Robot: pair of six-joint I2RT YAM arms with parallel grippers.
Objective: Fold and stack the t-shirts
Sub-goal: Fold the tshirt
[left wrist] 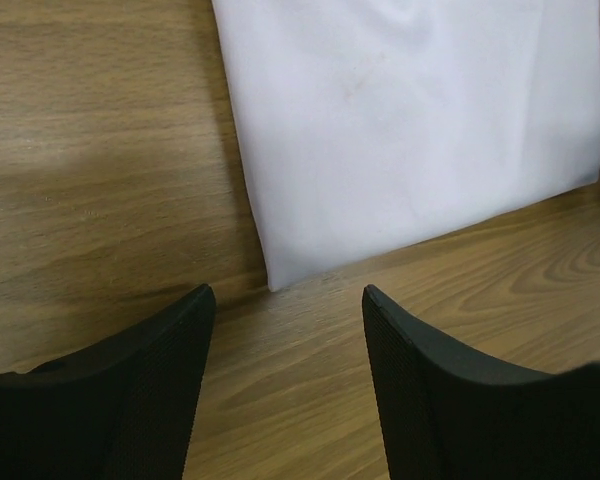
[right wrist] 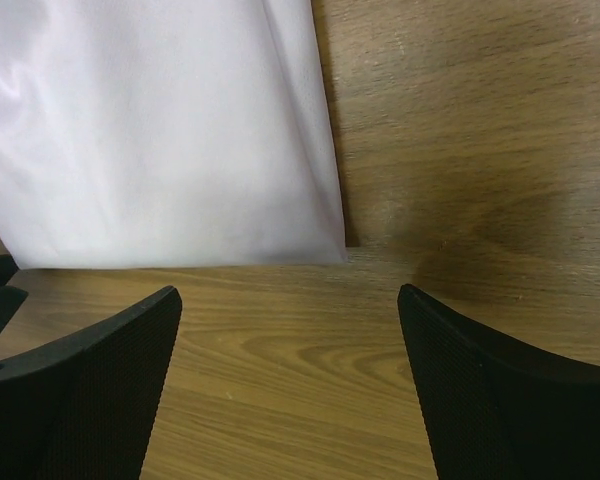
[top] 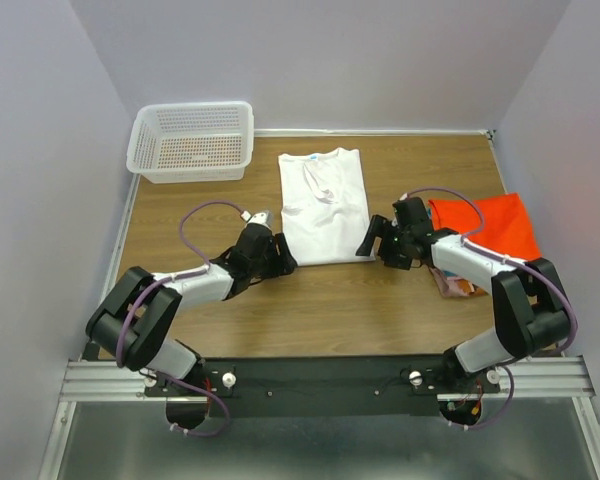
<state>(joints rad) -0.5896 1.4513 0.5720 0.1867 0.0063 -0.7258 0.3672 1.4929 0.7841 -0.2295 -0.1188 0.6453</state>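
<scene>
Left pincer (left wrist: 287,295) and right pincer (right wrist: 290,291), both spread empty, hover low by near corners of the white t-shirt (top: 323,205).

Readable text: we find none in any of the three views.
white t-shirt (top: 323,205): plain cloth to us, with no legible mark.
Numbers, brands, signs: none we can read.
</scene>
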